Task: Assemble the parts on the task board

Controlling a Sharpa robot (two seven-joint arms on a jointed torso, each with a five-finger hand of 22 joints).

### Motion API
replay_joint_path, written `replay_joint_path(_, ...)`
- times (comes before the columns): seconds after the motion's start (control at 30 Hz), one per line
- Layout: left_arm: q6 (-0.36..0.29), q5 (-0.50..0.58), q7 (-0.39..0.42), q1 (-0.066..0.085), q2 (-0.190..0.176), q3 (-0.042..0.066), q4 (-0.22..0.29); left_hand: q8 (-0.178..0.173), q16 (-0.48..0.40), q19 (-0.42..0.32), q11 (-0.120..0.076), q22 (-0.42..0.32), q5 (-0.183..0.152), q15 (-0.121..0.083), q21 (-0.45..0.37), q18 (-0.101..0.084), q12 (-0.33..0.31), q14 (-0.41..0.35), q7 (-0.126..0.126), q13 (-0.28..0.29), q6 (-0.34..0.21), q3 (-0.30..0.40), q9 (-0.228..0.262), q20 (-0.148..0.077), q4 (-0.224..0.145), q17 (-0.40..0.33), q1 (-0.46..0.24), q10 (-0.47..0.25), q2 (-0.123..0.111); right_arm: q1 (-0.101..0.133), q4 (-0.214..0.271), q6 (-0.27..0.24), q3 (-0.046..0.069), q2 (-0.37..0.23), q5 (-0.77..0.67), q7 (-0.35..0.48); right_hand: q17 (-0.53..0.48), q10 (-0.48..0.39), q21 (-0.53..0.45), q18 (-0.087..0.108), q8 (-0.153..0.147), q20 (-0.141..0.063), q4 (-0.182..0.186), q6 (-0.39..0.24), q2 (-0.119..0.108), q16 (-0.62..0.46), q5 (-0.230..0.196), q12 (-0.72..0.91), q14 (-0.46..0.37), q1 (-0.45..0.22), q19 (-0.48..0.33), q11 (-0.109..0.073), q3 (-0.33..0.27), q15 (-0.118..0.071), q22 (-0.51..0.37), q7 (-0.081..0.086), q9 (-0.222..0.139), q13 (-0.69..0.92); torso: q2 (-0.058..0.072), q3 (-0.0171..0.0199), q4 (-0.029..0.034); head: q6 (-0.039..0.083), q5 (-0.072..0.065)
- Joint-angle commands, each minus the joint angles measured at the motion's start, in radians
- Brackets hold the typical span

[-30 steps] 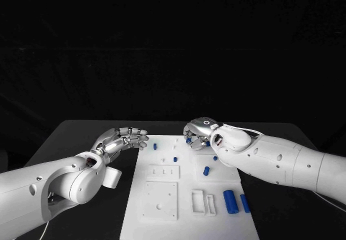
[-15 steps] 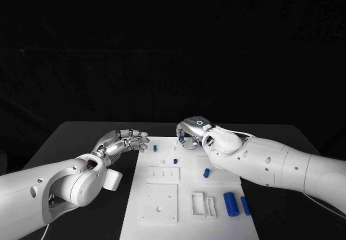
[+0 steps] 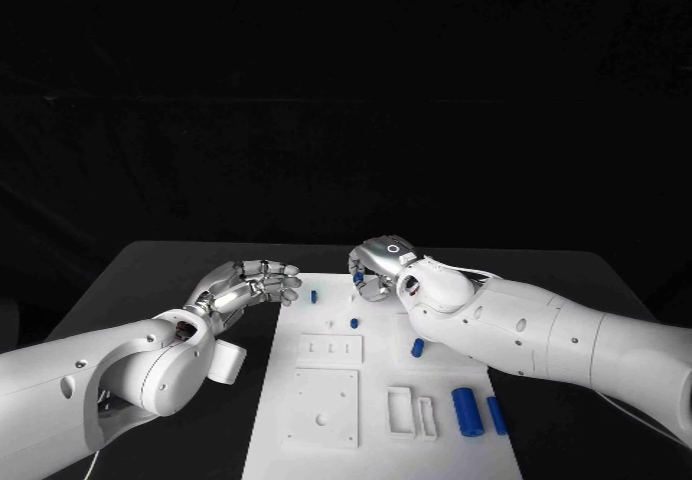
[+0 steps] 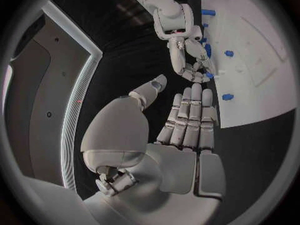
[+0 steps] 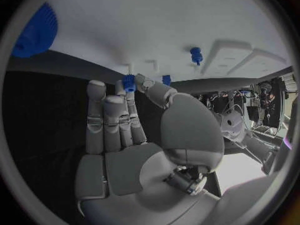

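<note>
Task board (image 3: 378, 420): matt white plastic look, smooth. Parts, e.g. the blue cylinder (image 3: 464, 410): blue plastic, slight sheen. Table (image 3: 159, 280): matt black. Arm shells (image 3: 577, 345): glossy white plastic. Left hand (image 3: 248, 285) and right hand (image 3: 378, 268): silver metallic finish, satin, smooth.

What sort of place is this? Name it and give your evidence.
Probably a robotics lab test bench: a white task board with small blue parts on a black table, black backdrop behind, two robot arms working.
</note>
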Motion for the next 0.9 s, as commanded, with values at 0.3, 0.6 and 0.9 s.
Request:
replay_joint_path(0.3, 0.003, -0.016, 0.015, 0.011, -0.002, 0.003, 0.011, -0.006, 0.005, 0.007, 0.004, 0.016, 0.007, -0.001, 0.004, 0.016, -0.007, 0.004, 0.022, -0.002, 0.004, 0.0, -0.002, -0.002, -0.009, -0.002, -0.006, -0.003, -0.003, -0.007, -0.011, 0.002, 0.0, 0.011, -0.033, -0.023, -0.002, 0.036, 0.004, 0.064, 0.003, -0.008, 0.002, -0.001, -0.002, 0.006, 0.002, -0.005, -0.018, 0.007, 0.0, -0.005, 0.01, -0.021, 0.017, -0.003, 0.002, 0.088, 0.01, -0.0027, 0.0035, 0.005, -0.002)
replay_joint_path(0.6, 0.003, -0.016, 0.013, 0.011, -0.001, 0.003, 0.01, -0.007, 0.006, 0.007, 0.005, 0.016, 0.007, -0.001, 0.004, 0.016, -0.008, 0.004, 0.023, -0.003, 0.003, 0.0, -0.002, -0.002, -0.009, -0.003, -0.007, -0.004, -0.004, -0.007, -0.01, 0.022, 0.0, 0.013, -0.033, -0.022, -0.003, 0.035, 0.004, 0.064, 0.002, -0.007, 0.004, -0.003, -0.004, 0.005, 0.002, -0.007, -0.019, 0.008, -0.002, -0.005, 0.012, -0.021, 0.017, -0.002, 0.002, 0.09, 0.012, -0.0045, 0.0032, 0.006, -0.001)
replay_joint_path(0.9, 0.005, -0.016, 0.012, 0.012, -0.001, 0.003, 0.01, -0.008, 0.006, 0.007, 0.005, 0.016, 0.007, -0.001, 0.004, 0.016, -0.008, 0.004, 0.023, -0.003, 0.003, 0.001, -0.002, -0.002, -0.01, -0.003, -0.008, -0.004, -0.005, -0.007, -0.02, 0.014, 0.0, 0.015, 0.031, 0.004, -0.018, -0.093, -0.009, 0.064, -0.054, 0.0, 0.014, -0.098, -0.06, -0.01, 0.005, -0.049, -0.022, 0.004, -0.02, 0.041, 0.008, 0.023, 0.012, 0.038, -0.016, 0.062, 0.013, -0.0042, 0.0022, 0.007, 0.002)
